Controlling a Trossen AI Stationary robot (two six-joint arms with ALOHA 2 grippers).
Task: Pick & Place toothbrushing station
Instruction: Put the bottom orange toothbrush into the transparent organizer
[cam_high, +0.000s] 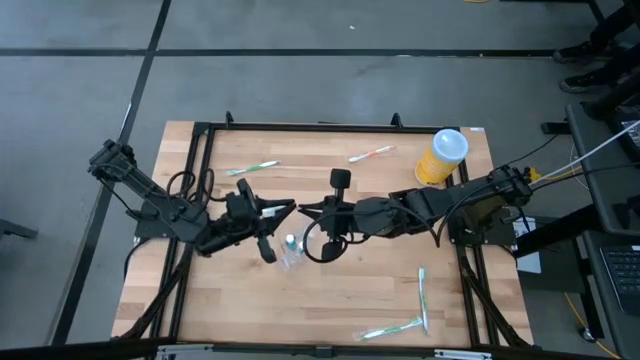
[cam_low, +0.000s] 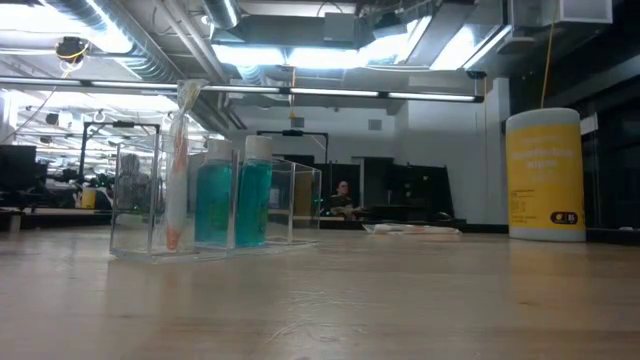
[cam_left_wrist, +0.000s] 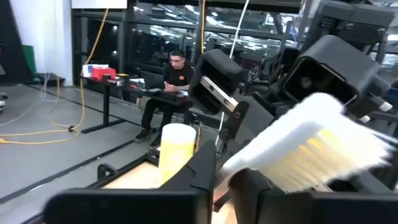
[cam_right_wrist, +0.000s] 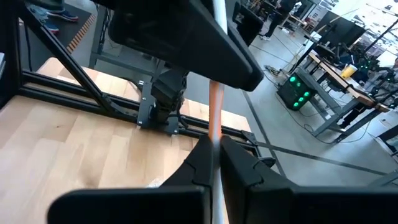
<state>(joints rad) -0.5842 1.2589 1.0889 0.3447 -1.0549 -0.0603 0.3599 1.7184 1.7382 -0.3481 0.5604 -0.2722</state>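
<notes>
Mid-table handover: right gripper (cam_high: 318, 212) clenched on the toothbrush (cam_right_wrist: 215, 112), left gripper (cam_high: 283, 209) closing on its bristled end (cam_left_wrist: 317, 149) — grip unclear. Early release risks dropping it beside the organizer (cam_high: 291, 252).

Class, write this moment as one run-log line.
left gripper: shut on white-bristled toothbrush | right gripper: shut on same toothbrush's orange handle | stage: mid-table handover
</notes>
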